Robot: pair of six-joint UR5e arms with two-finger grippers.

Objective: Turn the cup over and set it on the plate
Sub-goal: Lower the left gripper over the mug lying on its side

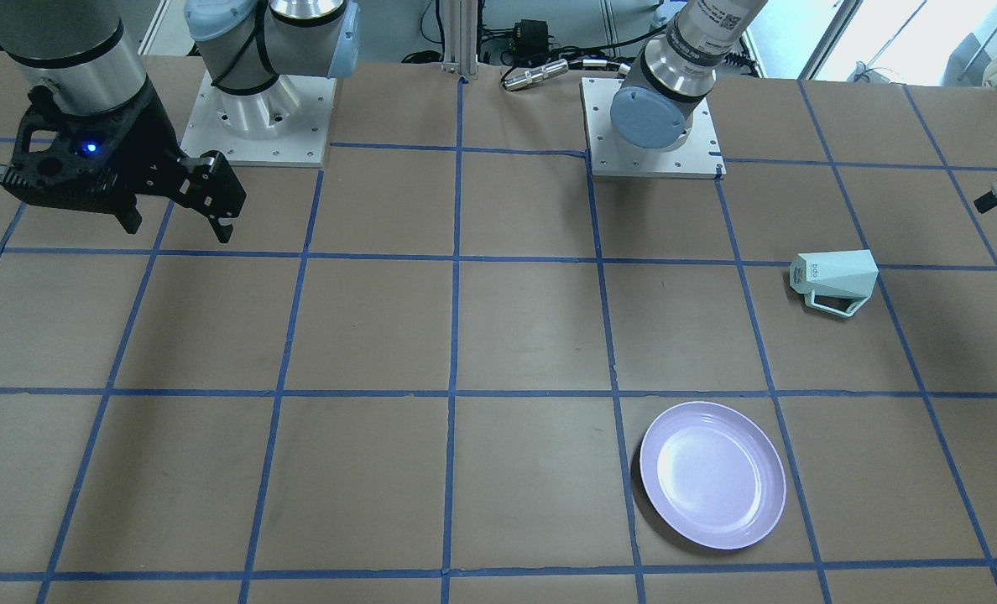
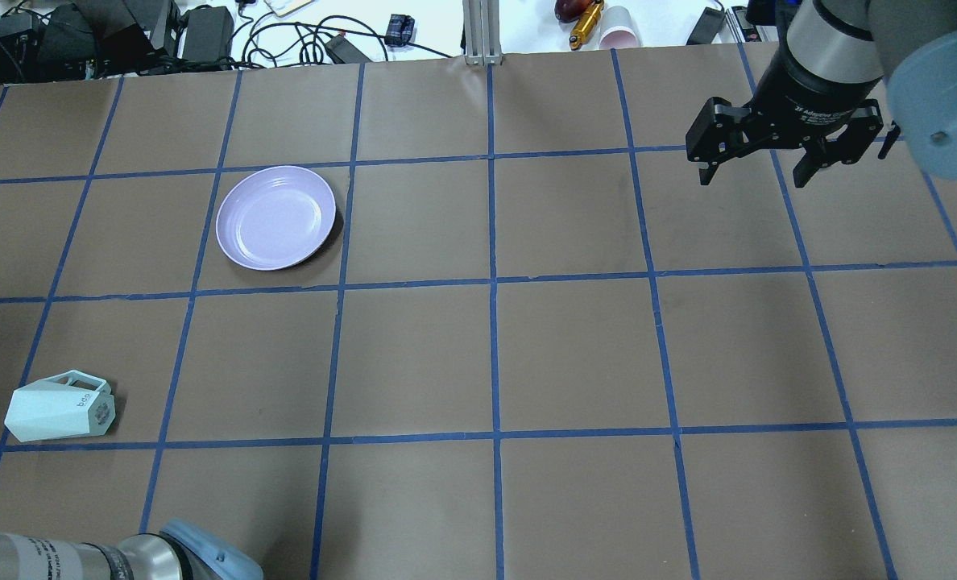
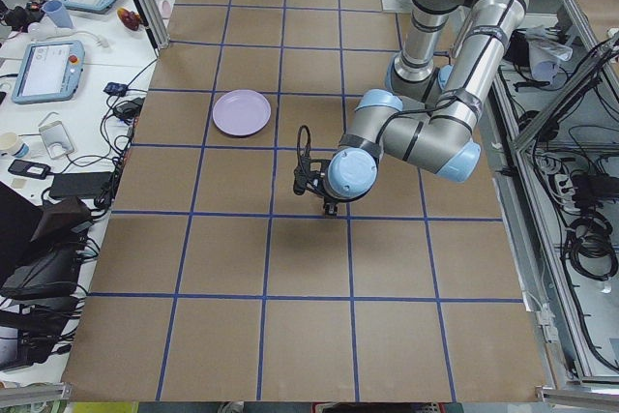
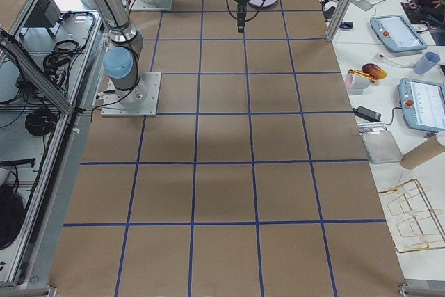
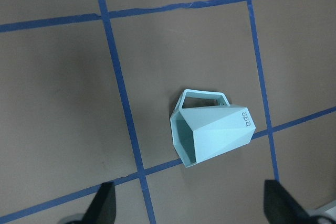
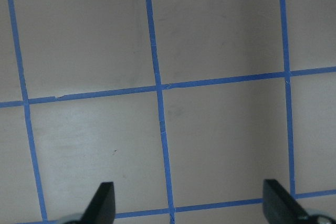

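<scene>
The mint-green cup [image 1: 834, 273] lies on its side on the brown table, handle against the table. In the overhead view the cup [image 2: 55, 411] is near the left edge, its lettered base to the right. The lavender plate [image 1: 712, 474] [image 2: 275, 217] [image 3: 242, 113] sits empty, about two grid squares away. My left gripper [image 5: 191, 208] is open and empty, above the cup [image 5: 210, 132], not touching it. My right gripper [image 2: 752, 179] [image 1: 180, 231] [image 6: 189, 205] is open and empty, raised over the far right side.
Blue tape lines grid the table. The two arm base plates [image 1: 255, 117] [image 1: 654, 134] stand at the robot's edge. Cables and power adapters [image 2: 164, 32] and a metal post [image 2: 482, 32] lie beyond the far edge. In the left exterior view my arm hides the cup.
</scene>
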